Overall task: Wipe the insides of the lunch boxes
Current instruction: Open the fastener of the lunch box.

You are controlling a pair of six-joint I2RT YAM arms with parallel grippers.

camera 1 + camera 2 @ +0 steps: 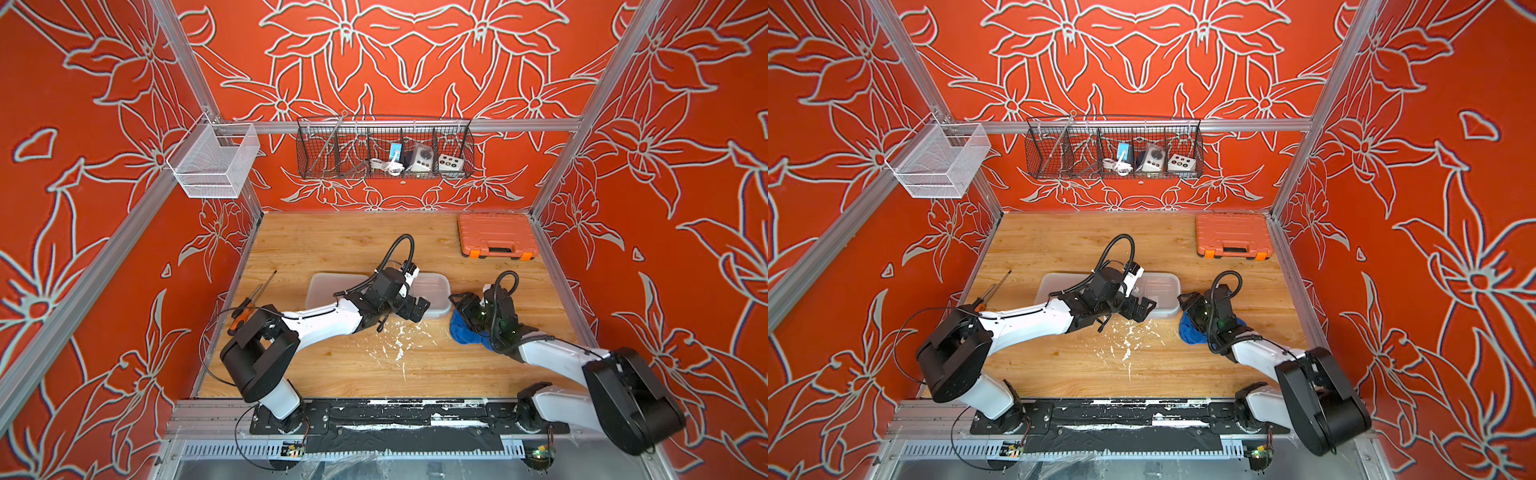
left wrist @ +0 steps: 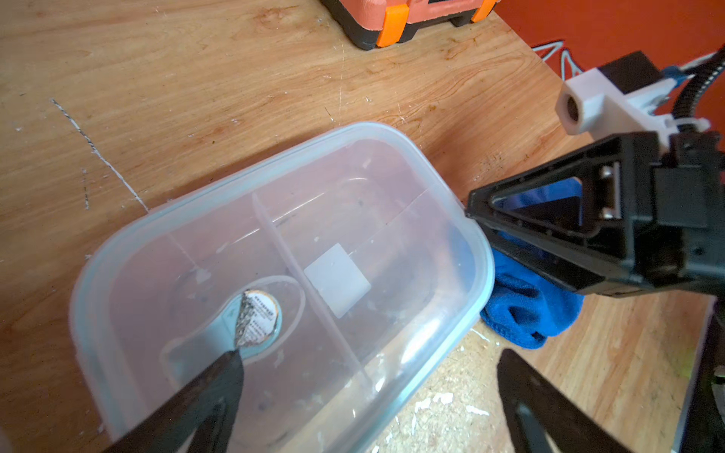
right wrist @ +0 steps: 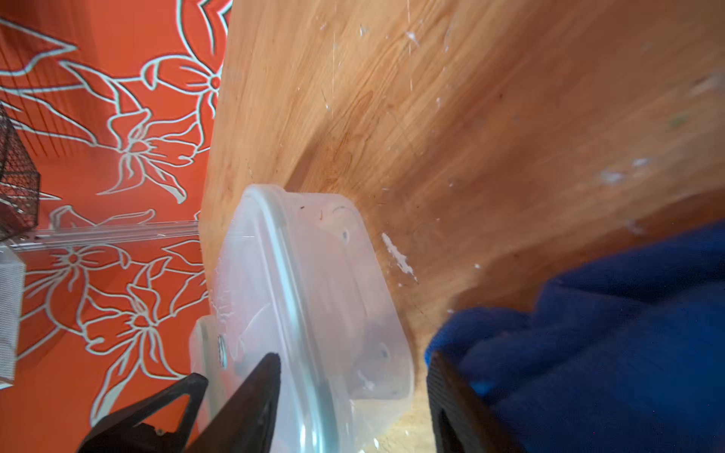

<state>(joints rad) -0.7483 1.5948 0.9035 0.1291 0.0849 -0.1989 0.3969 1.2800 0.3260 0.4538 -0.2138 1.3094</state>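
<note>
- Divided lunch box (image 2: 376, 184) sits mid-desk (image 1: 332, 241), open side up. The second lunch box (image 1: 328, 286) is just beside it on the left arm's side, partly under that arm.
- Left hand (image 2: 370, 355): fingers spread as wide as they go, holding nothing. One fingertip is above the compartment with the round sticker (image 2: 259, 321); the other is outside the wall, over the desk.
- Right hand (image 3: 353, 361): fingers partway apart, at the box's short end nearest that arm. One finger is over the rim, the other is against the blue cloth (image 2: 525, 310). No firm grip visible; can't tell if any cloth is pinched.
- Key relation: the cloth lies on the desk outside the box, touching or just off that short end, under the right hand. The box's long axis runs roughly from one hand to the other, divider (image 2: 298, 255) across it.
- Judgement: the right hand is nearer the cloth, so it grabs it and has to lift it over the end wall into the label-side (image 2: 337, 284) compartment first. The left hand is placed to brace the box.
- Risk: a light box slides if pushed along its long axis.
</note>
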